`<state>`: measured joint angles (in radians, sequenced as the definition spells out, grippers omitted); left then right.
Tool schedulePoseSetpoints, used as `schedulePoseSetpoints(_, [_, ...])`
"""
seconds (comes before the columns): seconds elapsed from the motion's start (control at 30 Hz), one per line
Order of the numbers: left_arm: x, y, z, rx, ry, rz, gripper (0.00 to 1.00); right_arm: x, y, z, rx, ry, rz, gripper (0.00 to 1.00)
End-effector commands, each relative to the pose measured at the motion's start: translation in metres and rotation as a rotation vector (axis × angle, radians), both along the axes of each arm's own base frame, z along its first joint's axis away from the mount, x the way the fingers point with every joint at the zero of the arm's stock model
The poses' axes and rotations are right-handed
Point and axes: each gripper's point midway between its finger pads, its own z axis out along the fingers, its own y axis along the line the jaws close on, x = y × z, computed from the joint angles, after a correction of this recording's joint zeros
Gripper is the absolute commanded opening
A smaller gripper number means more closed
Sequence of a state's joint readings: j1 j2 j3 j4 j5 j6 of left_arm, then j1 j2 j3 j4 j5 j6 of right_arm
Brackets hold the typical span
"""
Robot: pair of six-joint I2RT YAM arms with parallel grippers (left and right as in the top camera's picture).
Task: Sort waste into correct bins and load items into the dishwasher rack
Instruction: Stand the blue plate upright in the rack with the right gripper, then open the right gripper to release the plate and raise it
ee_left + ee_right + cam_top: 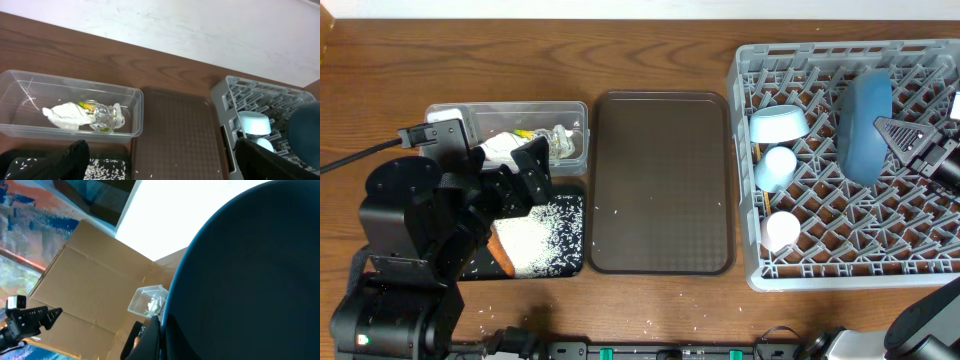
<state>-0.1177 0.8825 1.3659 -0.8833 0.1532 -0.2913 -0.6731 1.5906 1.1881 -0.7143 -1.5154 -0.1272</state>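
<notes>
The dark-blue plate [865, 112] stands on edge in the grey dishwasher rack [760, 270], and my right gripper [905, 140] is shut on its rim. In the right wrist view the plate [250, 270] fills the picture against a black finger [152, 340]. A pale-blue bowl [778, 125], a light-blue cup [778, 165] and a white cup [782, 230] sit in the rack's left side. My left gripper [165, 167] hangs open and holds nothing, over the black tray [582, 215], which holds rice [545, 235] and a carrot [503, 252]. The clear tub [135, 100] holds crumpled paper [62, 115], foil [102, 117] and a yellow-green packet [90, 105].
A brown serving tray [660, 180] lies between the bins and the rack, with a few rice grains on it. Stray grains dot the wooden table [620, 325] near the front edge. The left arm's black body [410, 220] covers the black tray's left part.
</notes>
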Motion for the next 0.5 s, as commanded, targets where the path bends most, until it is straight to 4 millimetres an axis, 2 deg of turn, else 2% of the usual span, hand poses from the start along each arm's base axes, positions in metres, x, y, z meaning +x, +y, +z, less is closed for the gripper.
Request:
schedulePoseSetpoints(0.0, [0.0002, 0.0025, 0.0003, 0.003, -0.002, 0.012, 0.95, -0.0023, 0.0065, 0.0054, 0.053, 0.002, 0.030, 0.01])
schedulePoseSetpoints(0.47, [0.0002, 0.0025, 0.0003, 0.003, -0.002, 0.012, 0.95, -0.0016, 0.0092, 0.0054, 0.056, 0.006, 0.038, 0.01])
